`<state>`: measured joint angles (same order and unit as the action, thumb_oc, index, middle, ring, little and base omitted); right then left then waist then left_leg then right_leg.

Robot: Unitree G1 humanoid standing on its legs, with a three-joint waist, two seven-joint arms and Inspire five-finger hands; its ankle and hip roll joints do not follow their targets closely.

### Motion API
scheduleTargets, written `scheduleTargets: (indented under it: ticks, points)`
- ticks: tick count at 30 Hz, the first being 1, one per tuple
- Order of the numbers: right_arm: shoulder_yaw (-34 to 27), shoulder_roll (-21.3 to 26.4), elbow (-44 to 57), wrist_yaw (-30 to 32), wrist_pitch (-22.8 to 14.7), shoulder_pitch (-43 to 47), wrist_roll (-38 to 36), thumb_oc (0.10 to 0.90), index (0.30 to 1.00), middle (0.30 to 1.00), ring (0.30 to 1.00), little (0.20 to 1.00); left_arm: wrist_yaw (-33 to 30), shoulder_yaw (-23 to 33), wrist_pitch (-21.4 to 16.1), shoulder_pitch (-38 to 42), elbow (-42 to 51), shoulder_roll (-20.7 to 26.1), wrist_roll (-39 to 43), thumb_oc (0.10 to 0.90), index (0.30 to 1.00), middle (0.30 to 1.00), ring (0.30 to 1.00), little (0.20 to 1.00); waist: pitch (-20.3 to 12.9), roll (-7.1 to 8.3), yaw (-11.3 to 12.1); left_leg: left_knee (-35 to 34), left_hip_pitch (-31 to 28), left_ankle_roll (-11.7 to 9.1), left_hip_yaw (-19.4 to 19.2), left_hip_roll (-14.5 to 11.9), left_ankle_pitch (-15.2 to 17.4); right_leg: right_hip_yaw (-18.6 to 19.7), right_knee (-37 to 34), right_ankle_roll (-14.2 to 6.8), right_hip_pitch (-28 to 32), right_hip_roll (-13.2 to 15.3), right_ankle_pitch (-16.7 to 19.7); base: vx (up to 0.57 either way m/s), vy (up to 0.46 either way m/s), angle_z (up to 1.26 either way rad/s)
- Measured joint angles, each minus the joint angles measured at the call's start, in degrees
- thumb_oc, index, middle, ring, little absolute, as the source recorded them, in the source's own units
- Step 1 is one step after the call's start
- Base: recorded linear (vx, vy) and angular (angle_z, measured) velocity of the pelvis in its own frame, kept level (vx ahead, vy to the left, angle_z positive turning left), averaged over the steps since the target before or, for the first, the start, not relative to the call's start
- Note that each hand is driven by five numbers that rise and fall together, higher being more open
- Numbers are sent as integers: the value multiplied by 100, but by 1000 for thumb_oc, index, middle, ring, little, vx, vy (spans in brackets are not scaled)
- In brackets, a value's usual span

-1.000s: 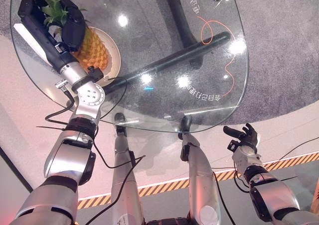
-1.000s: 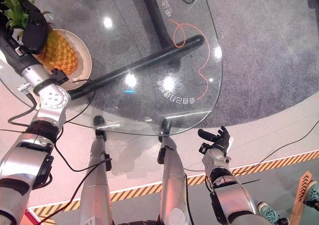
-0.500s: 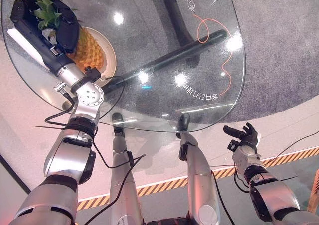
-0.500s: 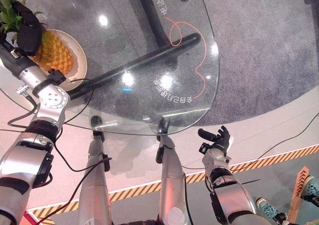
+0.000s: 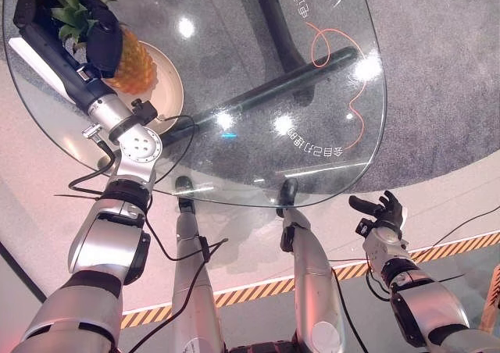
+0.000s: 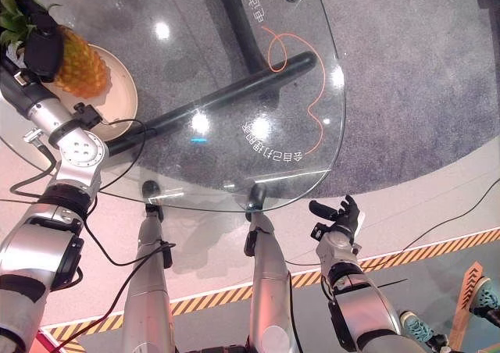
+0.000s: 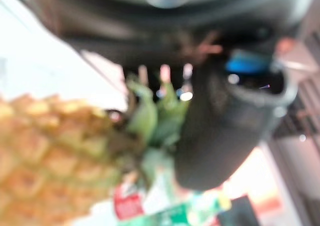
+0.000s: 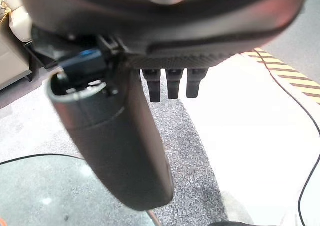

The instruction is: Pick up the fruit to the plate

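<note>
We had the left hand (image 5: 100, 37) curled around the pineapple's leafy crown, fruit tilted over the plate (image 5: 170, 87). Best lowered squarely before letting go. Right hand (image 5: 380, 216) hung relaxed, empty.

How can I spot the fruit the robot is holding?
Look at the round glass table and go to its far left edge, where a cream plate sits. Over that plate the left hand is curled round a pineapple. It is bumpy and orange-yellow with spiky green leaves on top, unlike the plain plate and the dark hand.
</note>
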<state>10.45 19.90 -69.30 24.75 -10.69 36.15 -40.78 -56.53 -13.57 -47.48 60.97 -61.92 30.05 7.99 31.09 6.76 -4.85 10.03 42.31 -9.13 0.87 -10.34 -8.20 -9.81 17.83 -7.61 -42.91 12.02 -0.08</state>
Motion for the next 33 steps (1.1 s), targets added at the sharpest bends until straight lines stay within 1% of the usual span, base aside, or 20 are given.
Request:
scheduleTargets:
  ticks: [1, 5, 8, 11, 14, 15, 16, 17, 18, 19, 20, 26, 33]
  points:
    - [0, 0, -4, 0, 0, 7, 0, 800, 900, 900, 900, 900, 4, -2, -18, 0, 0, 0, 0, 358, 521, 521, 521, 458, 0, 0, -1, 1, 0, 0, 0, 0, 0, 1, 0, 0, 0, 0, 0, 0, 0, 0]
    - [0, -1, -11, -1, -1, 43, 0, 800, 900, 900, 900, 900, 91, -1, -53, 0, -8, 5, 29, 331, 498, 498, 498, 431, 0, 0, 4, 4, 2, 0, 0, 0, 1, 0, 0, 1, 0, 0, 1, 0, 0, 0]
    - [0, -1, -11, -1, 0, 55, -1, 800, 900, 900, 900, 900, 119, -7, -55, -1, -14, 6, 33, 339, 505, 505, 505, 439, 0, 0, 8, 5, 8, 0, 5, 0, 1, -6, 0, 1, -1, 0, 1, 0, 0, 0]
    - [0, -1, -11, 0, -3, 57, -1, 800, 900, 900, 900, 900, 120, -8, -59, -1, -14, 6, 36, 369, 531, 531, 531, 469, 0, 0, 3, 7, 9, 0, 7, 0, 2, -7, 0, 1, -1, 0, 1, 0, 0, 0]
    - [0, -1, -12, 0, -3, 58, -3, 800, 900, 900, 900, 900, 128, -9, -70, -1, -14, 5, 37, 443, 594, 594, 594, 543, 0, 0, 4, 9, 10, -1, 8, 0, 2, -8, 0, 1, -2, 0, 1, 0, 0, 0]
    - [0, -1, -12, 0, -3, 60, -3, 800, 900, 900, 900, 900, 136, -9, -75, 0, -14, 5, 37, 443, 594, 594, 594, 543, 0, 0, 5, 9, 11, -1, 8, 0, 2, -8, -1, 1, -2, 0, 1, 0, 0, 0]
    - [0, -1, -12, 0, -3, 61, -3, 800, 900, 900, 900, 900, 147, -9, -85, -1, -13, 5, 38, 556, 691, 691, 691, 656, 0, 0, 6, 9, 11, -1, 9, 0, 2, -9, -1, 1, -2, 0, 1, 0, 0, 0]
    - [0, -1, -12, 0, -4, 61, -3, 800, 900, 900, 900, 900, 159, -9, -91, 0, -13, 5, 38, 635, 759, 759, 759, 735, 0, 0, 7, 9, 11, -1, 9, 0, 3, -9, -1, 1, -2, 0, 1, 0, 0, 0]
    - [0, -1, -12, 0, -5, 62, -3, 800, 900, 900, 900, 900, 199, -7, -122, 0, -13, 5, 44, 674, 792, 792, 792, 774, 0, 0, 9, 7, 11, -1, 9, 0, 3, -10, -1, 1, -2, 0, 0, 0, 0, 0]
    - [0, -1, -13, 0, -5, 64, -4, 800, 900, 900, 900, 900, 231, -8, -160, 0, -11, 5, 46, 748, 855, 855, 855, 848, 0, 0, 11, 7, 12, -1, 10, 0, 2, -12, -1, 1, -2, 0, 1, 0, 0, 0]
    - [0, -1, -13, 0, -8, 65, -4, 800, 900, 900, 900, 900, 244, -8, -178, 0, -6, 5, 50, 800, 900, 900, 900, 900, 0, 0, 11, 8, 13, -1, 11, 0, 3, -13, -2, 1, -2, 0, 1, 0, 0, 0]
    - [0, -2, -22, 0, -103, 66, -15, 800, 900, 900, 900, 900, 332, -5, -262, 1, 7, 5, 208, 800, 900, 900, 900, 900, 0, 0, 31, 8, 17, -1, 15, 1, 2, -18, -2, 1, -2, 0, 0, 0, 0, 0]
    - [0, -3, -48, 1, -110, 67, -40, 800, 900, 900, 900, 900, 357, -6, -303, 0, 27, -8, 208, 800, 900, 900, 900, 900, 0, 0, 133, 9, 20, -1, 26, 0, 2, -31, -1, 0, -2, 0, 0, -1, -4, 0]
